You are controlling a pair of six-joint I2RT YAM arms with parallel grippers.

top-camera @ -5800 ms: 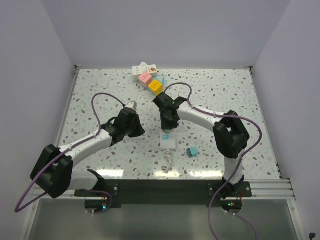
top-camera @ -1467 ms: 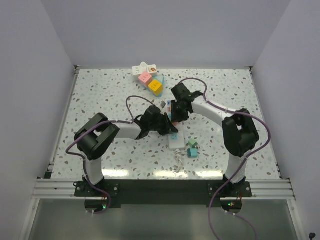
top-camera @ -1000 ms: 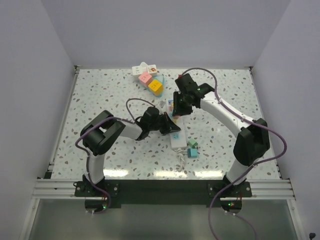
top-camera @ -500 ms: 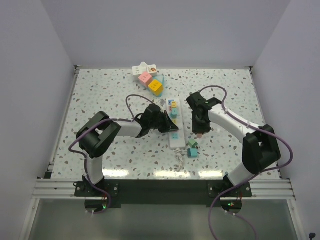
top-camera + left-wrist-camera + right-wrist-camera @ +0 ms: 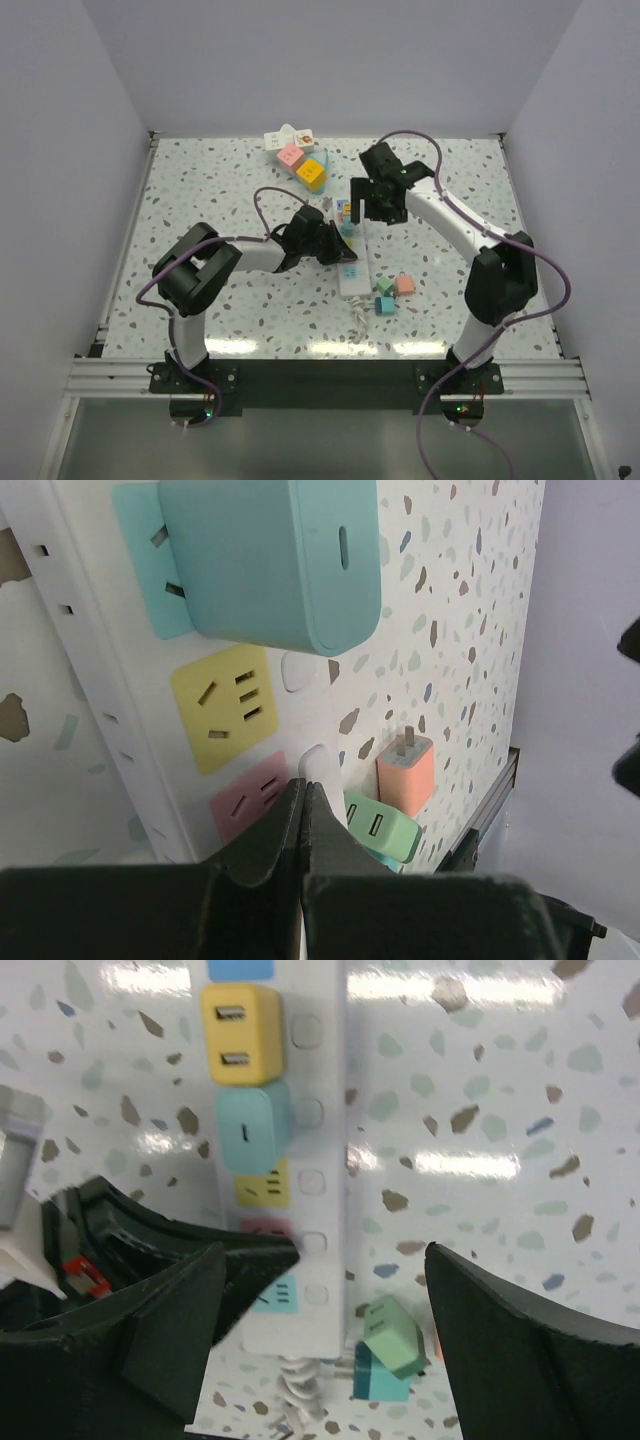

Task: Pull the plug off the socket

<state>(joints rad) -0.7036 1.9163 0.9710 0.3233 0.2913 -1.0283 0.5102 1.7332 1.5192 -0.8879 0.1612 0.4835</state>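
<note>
Teal rounded plastic plug (image 5: 270,560): sitting pushed into the teal socket of the white plastic power strip (image 5: 351,282), which is lying lengthwise near the middle of the speckled terrazzo table top (image 5: 200,200), between the two arms. Yellow square plastic plug (image 5: 240,1045), showing two slots on its face: sitting in the next socket along, toward the far end of the strip, just beside the teal plug. Bare yellow, pink and blue socket faces are running on toward the strip's near, corded end. Left gripper (image 5: 302,785): its black fingers are pressed together with nothing between them, and the tips are bearing on the strip beside the pink socket. Right gripper (image 5: 326,1250): hanging above the strip with its fingers spread wide and nothing in them, the two seated plugs showing ahead of it in its wrist view. Salmon plastic plug (image 5: 405,775), green plastic plug (image 5: 392,1335) and blue-green plastic plug (image 5: 380,1385): lying loose on the table just right of the strip's near end, the two greenish ones touching. Light-blue base with pink, yellow and white blocks (image 5: 295,155): lying at the far edge, well apart.
</note>
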